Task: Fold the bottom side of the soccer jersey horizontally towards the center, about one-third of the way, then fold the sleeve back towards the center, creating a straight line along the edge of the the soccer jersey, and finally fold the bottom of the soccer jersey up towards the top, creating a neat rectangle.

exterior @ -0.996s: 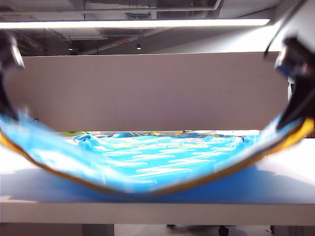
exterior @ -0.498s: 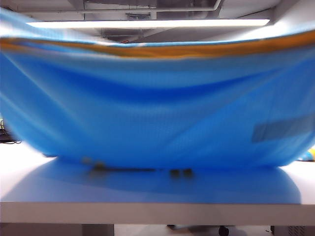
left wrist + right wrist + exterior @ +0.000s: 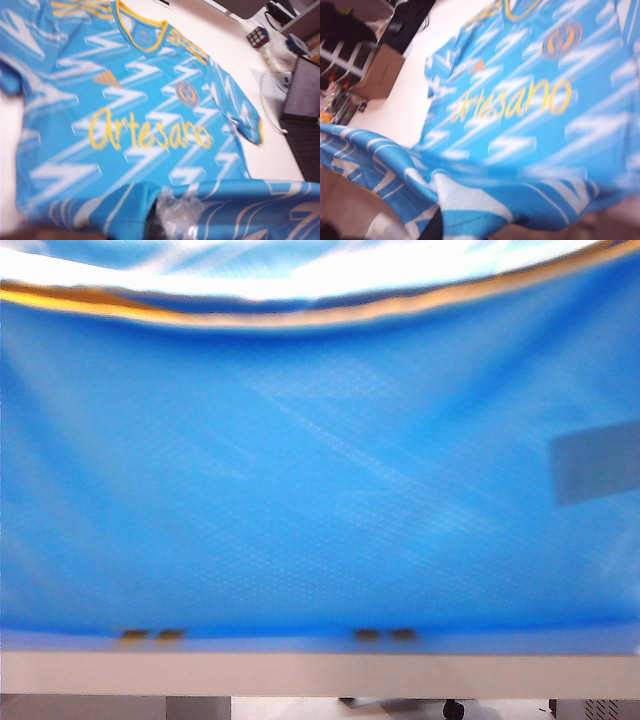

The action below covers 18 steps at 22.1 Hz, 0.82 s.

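Jersey (image 3: 320, 490) fills almost the whole exterior view — a wall of plain blue fabric hanging in front of the camera, its yellow hem sagging in a shallow curve across the top. A darker rectangular patch (image 3: 597, 462) shows at the right of the cloth. Down at the base, the fabric meets the table (image 3: 320, 672), and 2 pairs of short yellow bars (image 3: 385, 634) sit right along that line. Neither gripper can be seen from here; the cloth hides both arms. Over to the left wrist view: the jersey's front lies flat on the white table, streaked white on sky blue, yellow collar (image 3: 141, 31) at the far end, "Artesano" (image 3: 150, 134) lettered across the chest, a round crest (image 3: 186, 93) beside it. The lifted hem edge bunches close to the lens; the left gripper's plastic-wrapped fingertip shows over that cloth, fingers closed by all signs, pinching the hem. A Rubik's cube (image 3: 256, 36) sits off on the table beyond the sleeve. Right wrist view, blurred: same picture mirrored — hem fabric (image 3: 420, 190) gathered near the lens, right gripper buried in it, fingers closed on the hem.
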Each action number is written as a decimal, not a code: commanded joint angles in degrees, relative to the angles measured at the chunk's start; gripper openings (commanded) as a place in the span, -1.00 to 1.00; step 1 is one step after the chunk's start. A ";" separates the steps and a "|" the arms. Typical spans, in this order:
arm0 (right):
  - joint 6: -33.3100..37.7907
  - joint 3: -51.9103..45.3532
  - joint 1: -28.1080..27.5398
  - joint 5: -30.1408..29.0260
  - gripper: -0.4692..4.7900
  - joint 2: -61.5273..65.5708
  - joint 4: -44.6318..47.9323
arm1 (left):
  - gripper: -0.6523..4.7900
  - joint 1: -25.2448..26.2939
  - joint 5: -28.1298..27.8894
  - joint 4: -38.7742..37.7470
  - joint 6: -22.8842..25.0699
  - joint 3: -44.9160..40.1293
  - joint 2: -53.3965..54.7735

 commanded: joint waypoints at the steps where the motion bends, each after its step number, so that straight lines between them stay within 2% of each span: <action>1: -1.97 0.11 -0.09 0.98 -0.85 14.49 20.17 | -0.78 0.04 -1.27 12.83 2.56 0.17 12.37; 3: -1.95 0.83 -0.13 1.03 -0.85 27.23 31.52 | -0.78 0.42 -0.94 22.21 2.14 0.28 23.21; 4: -1.95 1.64 -0.13 1.01 -0.85 31.63 34.23 | -0.78 0.44 -0.96 25.46 1.66 0.35 26.75; 6: -3.32 7.37 -0.90 0.50 -0.84 48.96 41.86 | -0.77 0.33 -0.61 38.45 -0.87 0.90 40.96; 7: -4.26 9.60 -0.96 0.13 -0.82 53.57 43.23 | -0.76 0.35 -0.52 42.40 -0.94 1.16 44.98; 8: -5.77 13.55 -1.40 -2.03 -0.54 60.06 44.30 | -0.45 0.39 -0.26 48.04 -0.70 1.90 50.97; 9: -6.36 16.22 -2.32 -3.87 -0.21 63.67 44.22 | -0.01 0.63 0.31 50.12 -0.22 2.71 54.03; 10: -6.38 18.27 -3.41 -5.49 0.07 65.94 43.63 | 0.35 1.31 0.92 50.64 0.20 3.56 55.84; 11: -6.38 20.11 -4.48 -6.75 0.26 67.54 42.23 | 0.66 2.27 1.68 50.47 1.31 4.74 57.77; 12: -6.51 22.16 -5.84 -7.10 0.35 68.91 40.06 | 0.76 3.06 1.81 49.68 2.19 5.64 58.66; 15: -9.38 24.65 -9.88 -6.99 0.34 69.44 36.46 | 0.76 7.48 1.42 48.65 3.82 7.10 59.74; 18: -9.77 25.31 -15.50 -7.34 0.34 68.89 33.94 | 0.76 12.24 1.60 48.50 3.13 7.13 59.34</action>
